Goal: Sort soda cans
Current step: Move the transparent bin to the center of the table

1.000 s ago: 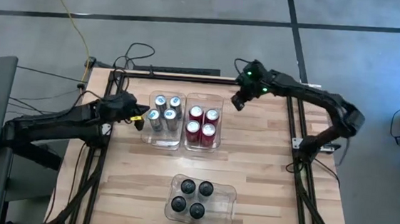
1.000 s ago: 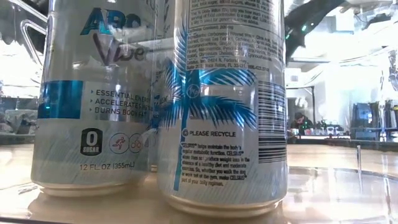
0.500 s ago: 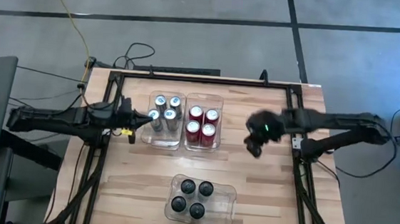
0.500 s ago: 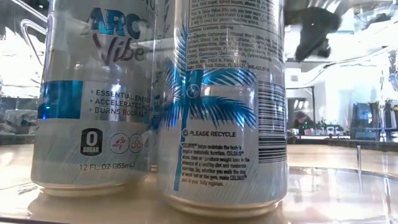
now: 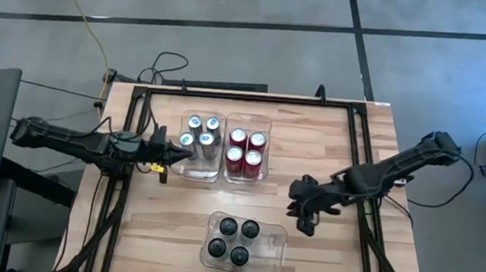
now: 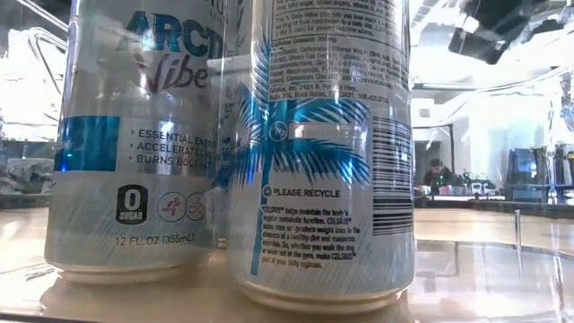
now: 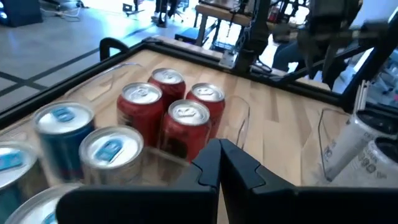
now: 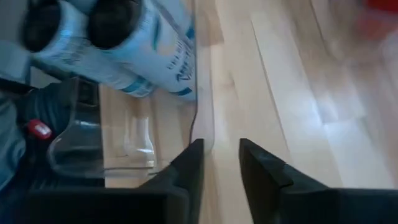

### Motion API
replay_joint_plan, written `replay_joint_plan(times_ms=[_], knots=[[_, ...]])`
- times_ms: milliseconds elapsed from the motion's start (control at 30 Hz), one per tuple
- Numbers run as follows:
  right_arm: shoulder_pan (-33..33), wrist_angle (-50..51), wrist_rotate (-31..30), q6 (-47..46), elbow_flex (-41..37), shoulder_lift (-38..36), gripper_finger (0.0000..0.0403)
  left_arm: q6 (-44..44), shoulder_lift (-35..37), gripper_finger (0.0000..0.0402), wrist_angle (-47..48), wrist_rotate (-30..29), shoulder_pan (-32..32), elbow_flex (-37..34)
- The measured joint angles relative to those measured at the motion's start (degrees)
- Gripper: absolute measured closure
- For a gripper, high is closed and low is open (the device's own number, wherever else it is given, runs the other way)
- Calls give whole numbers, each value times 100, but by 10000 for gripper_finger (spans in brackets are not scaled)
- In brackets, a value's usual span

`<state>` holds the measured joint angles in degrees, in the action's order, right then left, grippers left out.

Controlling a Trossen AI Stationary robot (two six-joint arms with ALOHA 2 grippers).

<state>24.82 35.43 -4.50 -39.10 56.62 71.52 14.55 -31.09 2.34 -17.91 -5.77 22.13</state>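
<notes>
Three clear bins hold the soda cans. Silver-blue cans [image 5: 201, 134] stand in the far-left bin, red cans [image 5: 245, 149] in the bin beside it, and dark-topped cans [image 5: 233, 239] in the near bin. My left gripper [image 5: 181, 154] is shut and empty, level, at the left wall of the silver-blue bin; its wrist view looks over the red cans [image 7: 171, 112]. My right gripper [image 5: 303, 217] hangs open and empty above the bare table, just right of the near bin, slanting down; its fingers [image 8: 186, 168] frame the bin's edge.
A black frame [image 5: 246, 96] runs around the table's edges. Bare wood [image 5: 329, 151] lies right of the red bin. In the low view two silver-blue cans [image 6: 314, 152] fill the picture, with a dark part of an arm [image 6: 493, 22] at the upper right.
My right gripper has swept from the table's far edge, beside the red bin, toward the near edge, and now hangs right of the near bin. My left arm has swung about, carrying its gripper a little toward the near edge along the silver-blue bin. The cans have stayed put.
</notes>
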Motion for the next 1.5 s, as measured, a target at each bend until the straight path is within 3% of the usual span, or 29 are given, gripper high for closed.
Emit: replay_joint_plan(times_ms=[200, 400, 967, 1200, 1500], knots=[[-117, -216, 152, -310, 11, 647, 206, -201, -759, 401, -1035, -40, -308, 0], [-97, -187, 539, -304, 253, 1032, 131, -225, -1187, 401, -1325, -40, -387, 0], [-252, -266, 633, -292, 472, 2068, 117, 91, -1396, 401, -1216, -40, -694, -2], [-284, -292, 680, -301, 483, 2155, 159, 18, -1193, 401, -1195, -40, -725, -2], [-284, -294, 863, -264, 492, 2139, 316, -36, -1011, 401, -1193, -40, -725, -2]])
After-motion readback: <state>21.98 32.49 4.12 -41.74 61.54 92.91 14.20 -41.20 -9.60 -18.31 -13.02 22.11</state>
